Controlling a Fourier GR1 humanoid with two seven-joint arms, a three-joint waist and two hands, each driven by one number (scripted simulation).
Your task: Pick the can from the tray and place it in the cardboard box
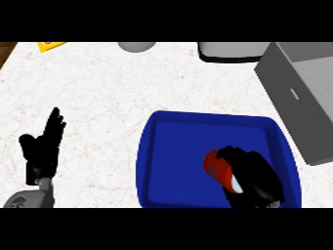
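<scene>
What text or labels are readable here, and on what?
No text can be read.
Yellow object at the top edge: a reddish mark, too blurred to read.
Red can in the right hand, over the blue tray: a white patch, no legible lettering.
Grey box: no print visible.

Open counter (pixel 96 93) left of my tray (pixel 170 146), grey box (pixel 309 102) close on its right, containers (pixel 230 51) far behind.

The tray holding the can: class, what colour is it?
Blue, seen in the head view: the tray is solid blue, with the red can inside it.
</scene>
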